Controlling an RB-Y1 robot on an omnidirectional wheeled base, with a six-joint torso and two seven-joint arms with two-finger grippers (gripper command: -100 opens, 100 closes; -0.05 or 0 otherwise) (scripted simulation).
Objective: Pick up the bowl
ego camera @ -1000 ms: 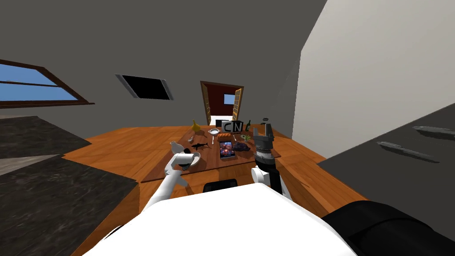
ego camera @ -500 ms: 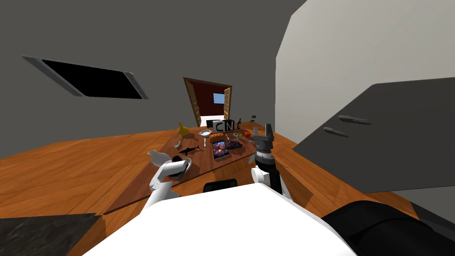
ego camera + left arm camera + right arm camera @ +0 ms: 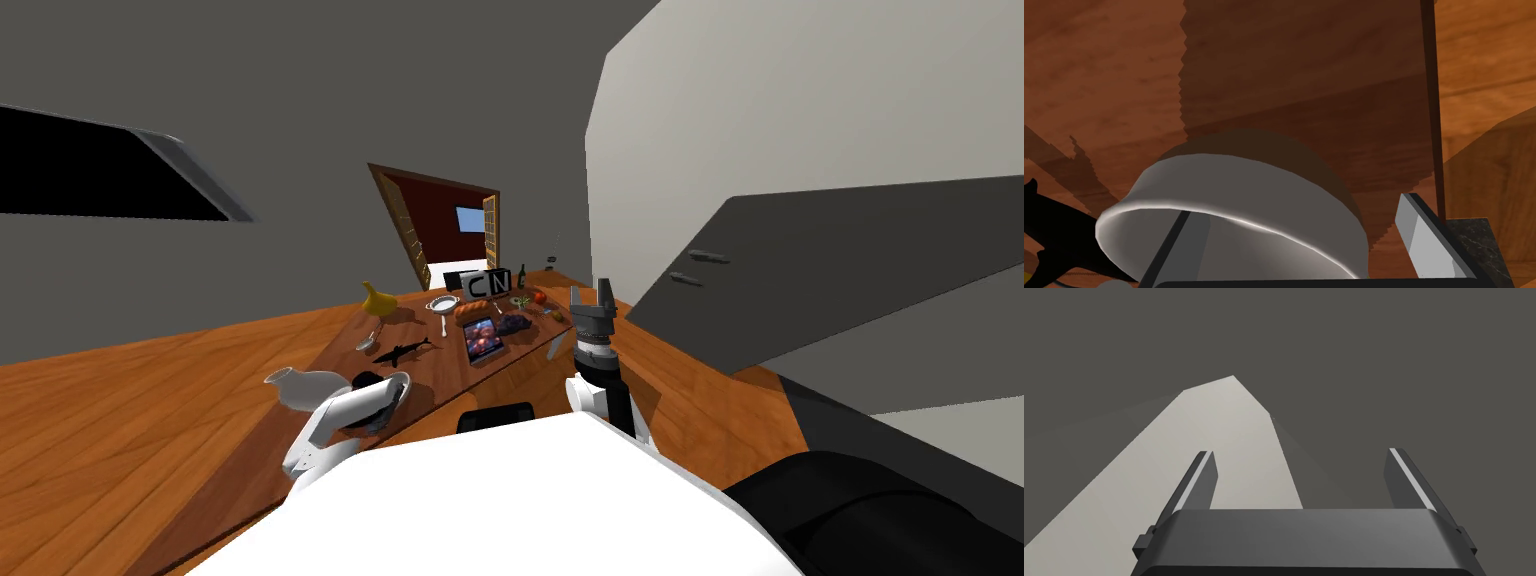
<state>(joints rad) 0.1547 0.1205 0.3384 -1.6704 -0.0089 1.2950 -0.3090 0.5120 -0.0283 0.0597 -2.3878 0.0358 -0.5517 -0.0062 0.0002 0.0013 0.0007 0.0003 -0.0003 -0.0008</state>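
A pale grey bowl [image 3: 1244, 210] lies tilted at the near left corner of the brown table [image 3: 440, 370], its rim turned toward my left hand. My left gripper [image 3: 1294, 205] is open around it. One finger [image 3: 1174, 245] reaches inside the bowl, and the other finger [image 3: 1419, 230] stands outside its wall, a little apart from it. In the head view the bowl [image 3: 393, 392] sits at the tip of my left forearm, beside a white vase [image 3: 297, 385]. My right gripper [image 3: 590, 293] is raised over the table's right edge, open and holding nothing [image 3: 1299, 452].
On the table beyond the bowl lie a black shark-shaped figure [image 3: 402, 351], a tablet [image 3: 482, 340], a yellow gourd [image 3: 376, 299], a round pan [image 3: 442, 303] and letter blocks [image 3: 485, 283]. A doorway [image 3: 440, 225] opens behind. A dark counter [image 3: 850, 260] runs at the right.
The whole head view has swung, so I have turned: the table and doorway slid left. My left forearm and the bowl now sit lower left, nearer the vase. The right arm holds its pose.
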